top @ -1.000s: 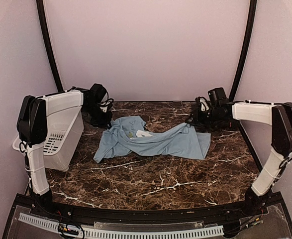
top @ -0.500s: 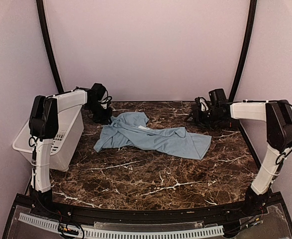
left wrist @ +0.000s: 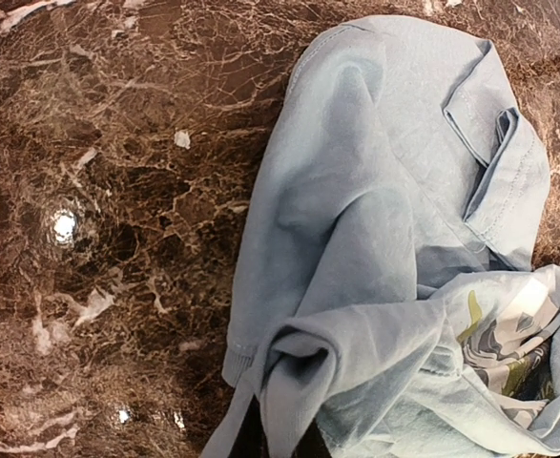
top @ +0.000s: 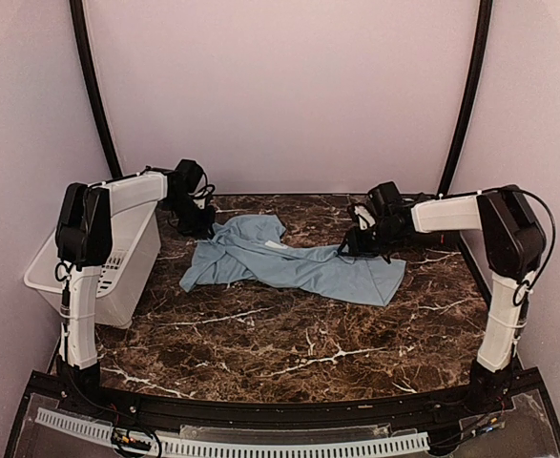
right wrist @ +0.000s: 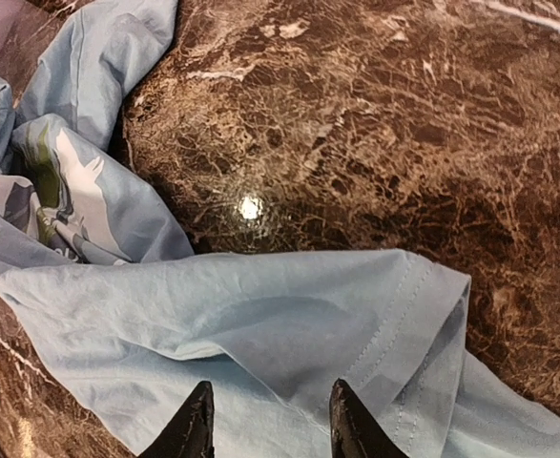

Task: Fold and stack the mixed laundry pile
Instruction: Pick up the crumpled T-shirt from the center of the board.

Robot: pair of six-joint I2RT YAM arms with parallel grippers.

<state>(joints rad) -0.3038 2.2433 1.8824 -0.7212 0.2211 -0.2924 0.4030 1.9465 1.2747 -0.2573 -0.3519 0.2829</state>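
1. Bench (top: 308, 343): dark marbled top that carries every item below.

2. T-shirt (top: 289, 267): light blue, short-sleeved. It lies crumpled and twisted across the far middle of the bench, not yet folded. A printed patch shows among the folds. No other garment shows in your views.

3. Bin (top: 117, 277): white plastic, at the left edge, apart from the T-shirt.

4. Right fingers (right wrist: 346, 420): moderately parted and holding nothing, poised over the T-shirt's right end, close to a stitched hem.

5. Left fingers (top: 194, 218): shut narrow, at the T-shirt's far left corner. You cannot tell whether they pinch any cloth.

Risks:
- If the right fingers close on just 1 layer, your pull will likely bunch the cloth rather than spread it.
- If the left fingers hold nothing, the whole T-shirt may slide rightward.
- The twist could tighten under tension.
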